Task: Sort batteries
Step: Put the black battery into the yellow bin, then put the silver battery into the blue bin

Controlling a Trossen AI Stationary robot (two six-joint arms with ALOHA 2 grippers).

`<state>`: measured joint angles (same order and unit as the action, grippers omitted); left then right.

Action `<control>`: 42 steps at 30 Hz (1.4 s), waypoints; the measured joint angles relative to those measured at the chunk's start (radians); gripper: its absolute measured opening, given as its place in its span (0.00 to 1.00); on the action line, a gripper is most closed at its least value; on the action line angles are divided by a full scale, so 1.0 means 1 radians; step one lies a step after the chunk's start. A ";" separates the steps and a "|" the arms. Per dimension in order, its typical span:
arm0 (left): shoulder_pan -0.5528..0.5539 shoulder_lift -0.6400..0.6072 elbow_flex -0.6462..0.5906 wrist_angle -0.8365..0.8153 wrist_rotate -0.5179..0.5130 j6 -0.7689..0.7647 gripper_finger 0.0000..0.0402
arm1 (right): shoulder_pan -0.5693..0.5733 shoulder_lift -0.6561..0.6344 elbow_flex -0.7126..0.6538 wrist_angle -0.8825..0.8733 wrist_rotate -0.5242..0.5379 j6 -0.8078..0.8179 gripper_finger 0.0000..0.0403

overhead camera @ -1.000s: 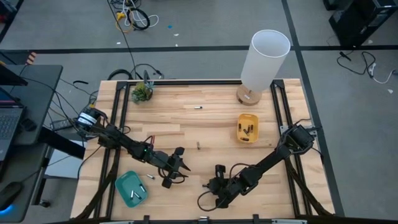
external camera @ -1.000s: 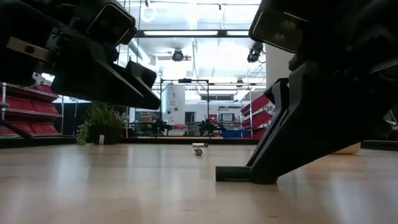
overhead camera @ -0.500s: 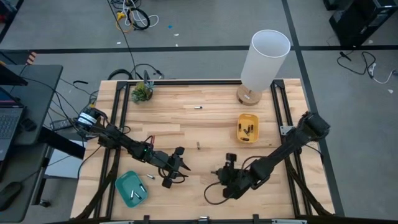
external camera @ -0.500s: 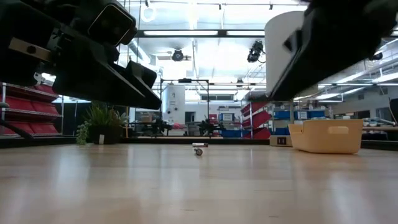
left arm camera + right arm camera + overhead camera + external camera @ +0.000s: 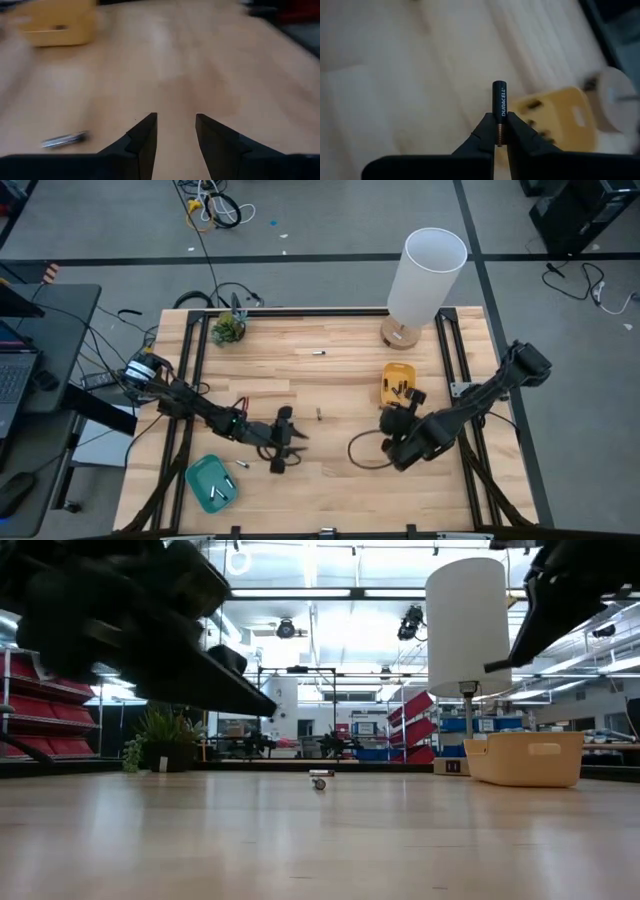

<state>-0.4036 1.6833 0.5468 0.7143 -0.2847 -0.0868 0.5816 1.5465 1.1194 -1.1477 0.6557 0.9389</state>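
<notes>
Pale wooden tabletop (image 5: 330, 380) is carrying the sorting job. Having lifted off the near edge over the last second, the right gripper (image 5: 500, 131) is now hovering just beside the yellow tray (image 5: 398, 387), pinching a dark battery (image 5: 499, 101) upright by its end. A drop there looks imminent. The left gripper (image 5: 176, 131), jaws spread and empty, is starting to move near a silvery battery (image 5: 64, 140) and the teal tray (image 5: 211, 482).
</notes>
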 joint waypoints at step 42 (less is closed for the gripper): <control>0.291 0.000 0.034 -0.024 0.074 0.148 0.81 | -0.403 -0.372 -0.451 0.517 0.042 -0.045 0.31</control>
<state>-0.1127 1.6829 0.5804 0.6902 -0.2109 0.0614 0.1784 1.1744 0.6685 -0.6306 0.6974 0.8935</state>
